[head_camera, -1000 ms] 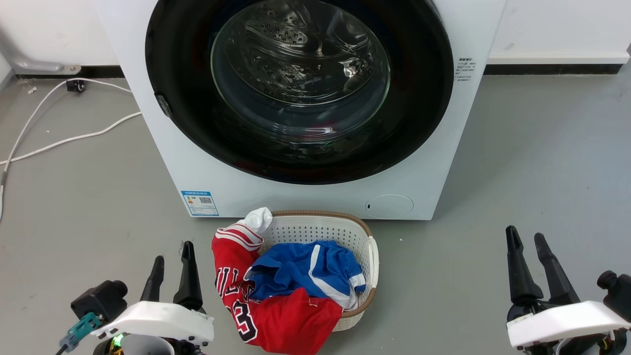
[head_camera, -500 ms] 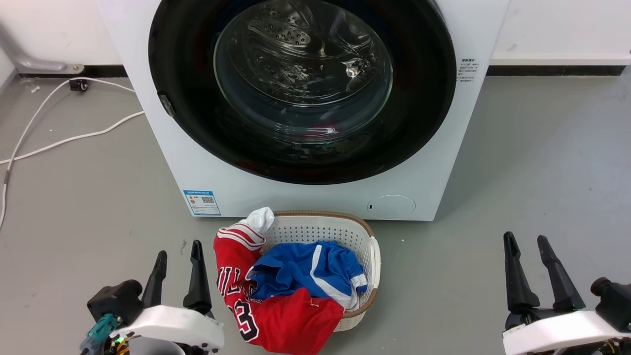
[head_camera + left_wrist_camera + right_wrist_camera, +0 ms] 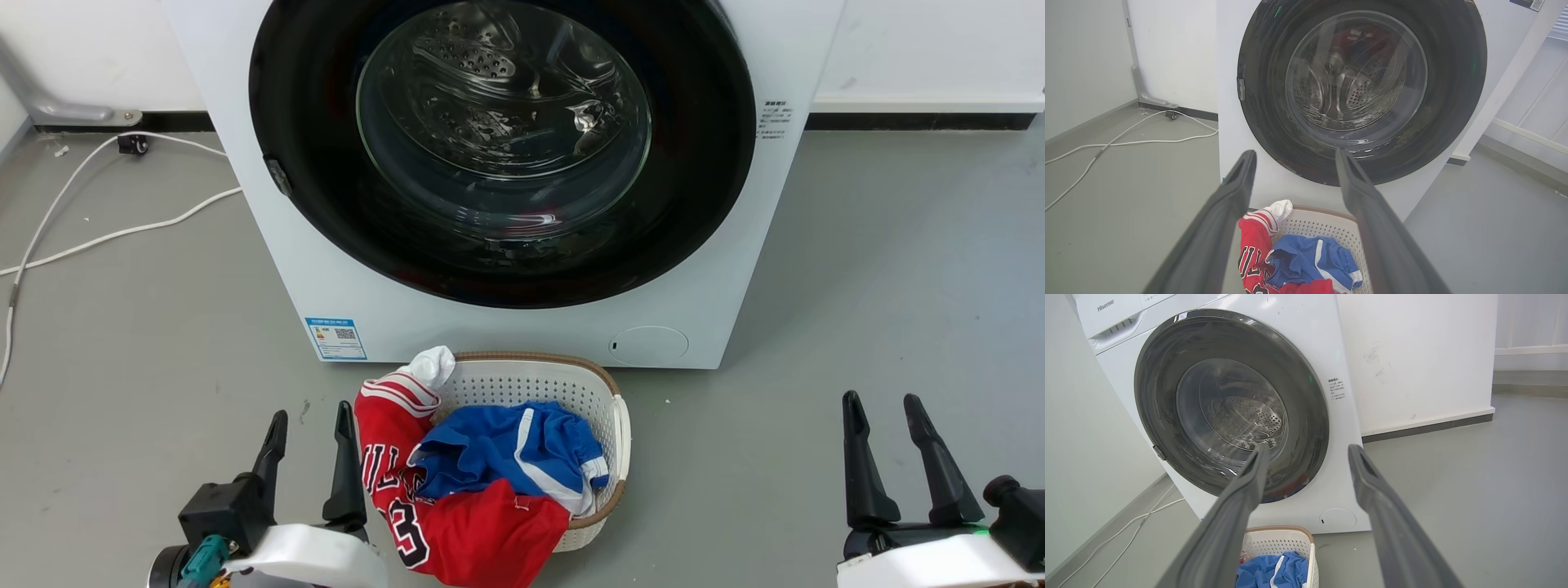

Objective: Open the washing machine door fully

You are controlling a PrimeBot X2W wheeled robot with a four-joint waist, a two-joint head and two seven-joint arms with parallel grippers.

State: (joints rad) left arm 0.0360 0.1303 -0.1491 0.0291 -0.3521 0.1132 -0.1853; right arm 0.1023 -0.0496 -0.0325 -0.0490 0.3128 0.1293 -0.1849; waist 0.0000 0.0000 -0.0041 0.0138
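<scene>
The door (image 3: 502, 139) is shut, flush in the front of the washer (image 3: 506, 331), its glass bowl showing the steel drum behind. No gap shows at its rim, so the opening has not begun. A small grey tab (image 3: 276, 175) sits on the door's left edge; this is probably the catch side, with the hinge opposite on the right, though no hinge is visible.

Just below, touching or nearly touching the washer's foot, stands a basket (image 3: 614, 425) with a red jersey (image 3: 465, 531) spilling over its left side and blue shorts (image 3: 506, 445) on top. A white cable (image 3: 122, 233) lies on the floor well off to the left.

Both hands hang low and well short of the door. The left hand (image 3: 311, 412) is spread open and empty, its inner finger just beside the jersey; the right hand (image 3: 880, 398) is likewise open and empty, out over bare floor.

The left hand is the natural one for this step. It should rise clear of the jersey, then come in at the tab from the left, hooking a finger behind the rim rather than pinching glossy plastic. The pull should follow the door's arc, out and round to the right, not straight back. The arm should stay above the basket, and the right hand should stay out of the sweep.
</scene>
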